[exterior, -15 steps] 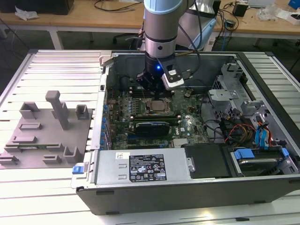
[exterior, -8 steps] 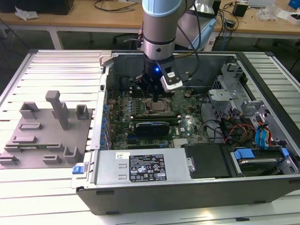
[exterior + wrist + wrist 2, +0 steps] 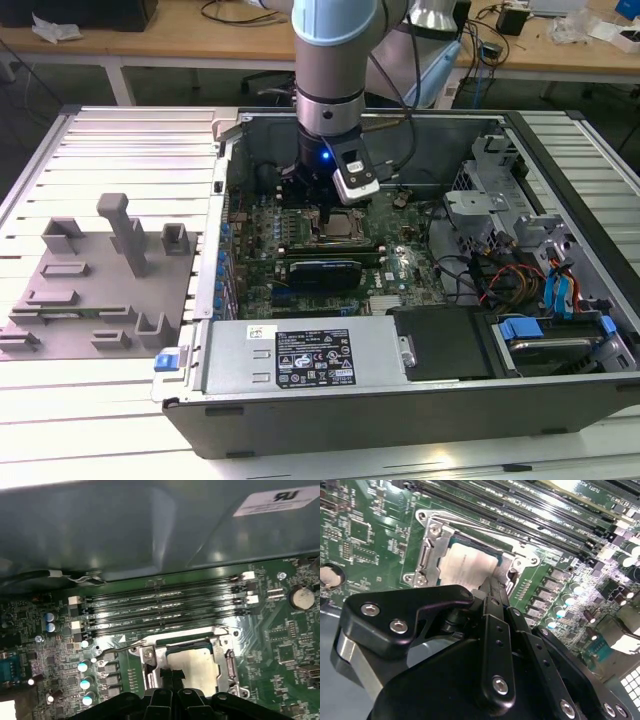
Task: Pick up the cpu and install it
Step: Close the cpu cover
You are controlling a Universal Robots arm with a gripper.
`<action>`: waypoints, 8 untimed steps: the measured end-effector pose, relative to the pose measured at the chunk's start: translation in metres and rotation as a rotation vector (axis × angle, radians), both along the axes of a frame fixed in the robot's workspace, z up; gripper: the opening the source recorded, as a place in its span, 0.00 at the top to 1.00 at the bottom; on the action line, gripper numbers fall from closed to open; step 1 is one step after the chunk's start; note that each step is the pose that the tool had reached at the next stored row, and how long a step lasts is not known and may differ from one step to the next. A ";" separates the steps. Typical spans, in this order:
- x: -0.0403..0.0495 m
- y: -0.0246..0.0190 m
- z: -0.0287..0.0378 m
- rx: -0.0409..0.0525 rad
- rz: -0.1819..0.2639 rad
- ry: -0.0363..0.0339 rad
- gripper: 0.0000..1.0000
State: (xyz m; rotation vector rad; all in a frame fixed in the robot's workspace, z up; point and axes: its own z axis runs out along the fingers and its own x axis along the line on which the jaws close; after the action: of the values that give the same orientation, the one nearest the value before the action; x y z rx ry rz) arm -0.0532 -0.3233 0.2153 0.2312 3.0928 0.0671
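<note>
In the exterior view, the grey robot arm stands upright over an open grey sheet-metal computer case (image 3: 400,425). Its black gripper (image 3: 330,212) reaches down onto the green circuit board (image 3: 300,255). The cpu (image 3: 347,222), a small flat square chip with a pale silvery metal top, lies in the middle of the board directly under the tool. It is already off the grey moulded fixture plate (image 3: 90,290) on the exterior view's left. A long grey metal box with a white label (image 3: 300,358) runs along the near wall.

In the second wrist view, the gripper (image 3: 491,586) shows matt black bolted links that taper to slim fingers drawn together. Nothing can be seen between them. They meet the near edge of the cpu (image 3: 465,562), whose brushed, faintly printed lid lies flat inside the bright stamped-steel socket frame (image 3: 427,555). Judging from this, the placing step is in hand, with the chip lying in its seat.

In the first wrist view, the gripper (image 3: 171,676) sits at the rim of the cpu (image 3: 197,665). The chip is ringed by the socket frame (image 3: 150,657), and a thin bent wire lever (image 3: 117,649) lies beside it. Glossy black memory slots (image 3: 165,610) run parallel just beyond. Any further move here probably calls for straight vertical motion and light force, since the seat is shallow and a sideways drag could skew the chip.
</note>
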 end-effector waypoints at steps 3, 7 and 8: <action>-0.0023 -0.0004 -0.0063 0.0002 0.001 0.0000 0.89; -0.0058 -0.0005 -0.0085 0.0001 0.001 0.0000 0.89; -0.0064 -0.0005 -0.0088 0.0001 0.001 0.0000 0.89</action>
State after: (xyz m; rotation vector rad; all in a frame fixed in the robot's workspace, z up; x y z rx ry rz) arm -0.0596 -0.3238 0.2066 0.2294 3.0930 0.0673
